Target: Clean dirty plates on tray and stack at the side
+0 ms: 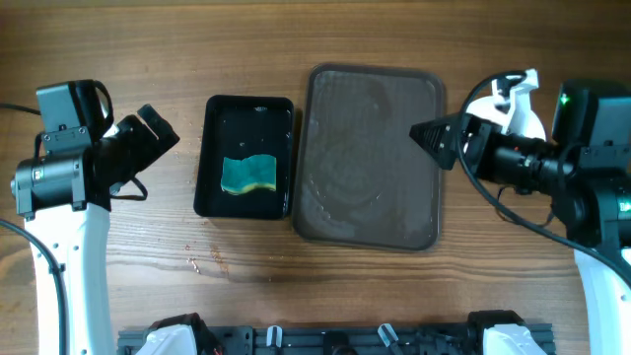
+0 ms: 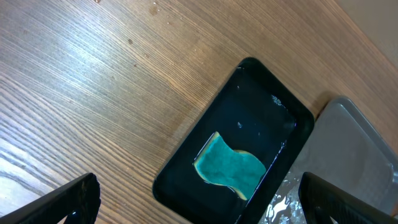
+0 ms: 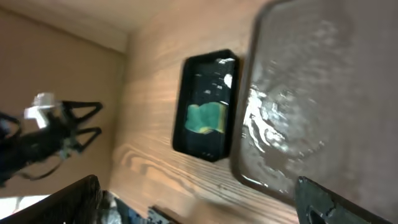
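The dark brown tray (image 1: 370, 158) lies in the middle of the table, wet and with no plate on it; it also shows in the left wrist view (image 2: 364, 149) and the right wrist view (image 3: 323, 93). White plates (image 1: 490, 96) lie to its right, mostly hidden under my right arm; I cannot tell their number or any smear. My right gripper (image 1: 434, 136) hangs over the tray's right rim, open and empty (image 3: 199, 205). My left gripper (image 1: 148, 136) is open and empty (image 2: 199, 208), above the wood left of the black tray.
A smaller black tray (image 1: 212, 158) with water and a teal and yellow sponge (image 1: 248, 175) sits just left of the brown tray; the sponge also shows in both wrist views (image 2: 230, 168) (image 3: 205, 118). Water drops lie on the wood (image 1: 207, 258).
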